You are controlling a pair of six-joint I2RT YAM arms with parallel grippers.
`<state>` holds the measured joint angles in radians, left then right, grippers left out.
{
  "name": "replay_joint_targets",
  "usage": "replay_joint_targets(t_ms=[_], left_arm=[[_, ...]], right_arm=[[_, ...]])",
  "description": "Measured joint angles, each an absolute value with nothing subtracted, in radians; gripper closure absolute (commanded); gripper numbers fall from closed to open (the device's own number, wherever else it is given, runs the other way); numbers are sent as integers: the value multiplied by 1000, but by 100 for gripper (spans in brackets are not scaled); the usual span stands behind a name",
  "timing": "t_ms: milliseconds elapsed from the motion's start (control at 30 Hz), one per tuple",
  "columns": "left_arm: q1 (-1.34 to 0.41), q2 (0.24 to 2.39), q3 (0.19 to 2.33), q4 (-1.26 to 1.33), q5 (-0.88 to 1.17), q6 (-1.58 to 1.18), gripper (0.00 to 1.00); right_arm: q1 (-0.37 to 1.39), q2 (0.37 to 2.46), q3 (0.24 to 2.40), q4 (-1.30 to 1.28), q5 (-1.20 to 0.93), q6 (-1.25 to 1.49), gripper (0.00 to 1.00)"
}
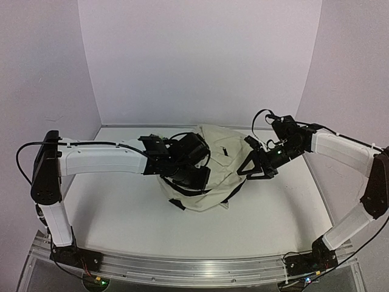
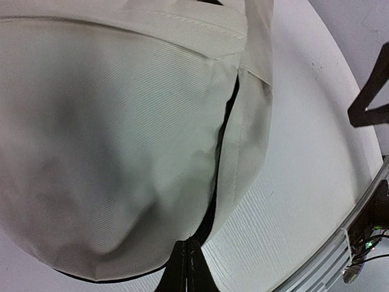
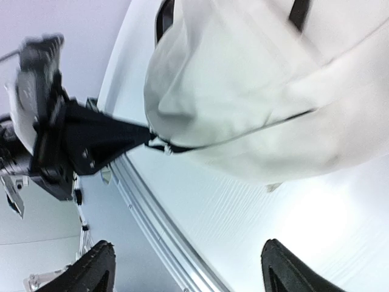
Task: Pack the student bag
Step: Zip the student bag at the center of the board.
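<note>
The student bag [image 1: 220,159] is a cream fabric backpack with black zippers and straps, lying in the middle of the table. My left gripper [image 1: 196,176] is shut at the bag's near-left edge. In the left wrist view the closed fingertips [image 2: 187,244] pinch the bag [image 2: 115,140] at the end of its black zipper line. The right wrist view shows the left gripper [image 3: 146,139] gripping the bag [image 3: 261,103] at a small zipper tab. My right gripper [image 1: 252,165] is open and empty beside the bag's right side, its fingers [image 3: 97,269] wide apart above the table.
An aluminium rail [image 1: 182,267] runs along the table's near edge and also shows in the left wrist view [image 2: 340,243] and the right wrist view [image 3: 158,213]. White walls close the back and sides. Black straps [image 1: 234,188] trail from the bag.
</note>
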<state>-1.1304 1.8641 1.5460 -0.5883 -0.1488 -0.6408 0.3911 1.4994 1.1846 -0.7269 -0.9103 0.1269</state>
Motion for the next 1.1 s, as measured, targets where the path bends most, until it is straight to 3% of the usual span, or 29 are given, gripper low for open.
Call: replay_joint_targets(t_ms=[367, 733, 1033, 1100], left_arm=[[-1126, 1786, 1427, -496, -130, -721, 100], [-1132, 1737, 1316, -370, -61, -741, 100], [-1158, 1734, 1315, -330, 29, -703, 100], [-1159, 1739, 1317, -330, 44, -698, 100]], right_arm=[[501, 1644, 1165, -660, -971, 233, 16], [567, 1794, 1229, -596, -982, 370, 20], [572, 1869, 1293, -575, -949, 457, 44], [574, 1881, 1309, -576, -941, 468, 54]])
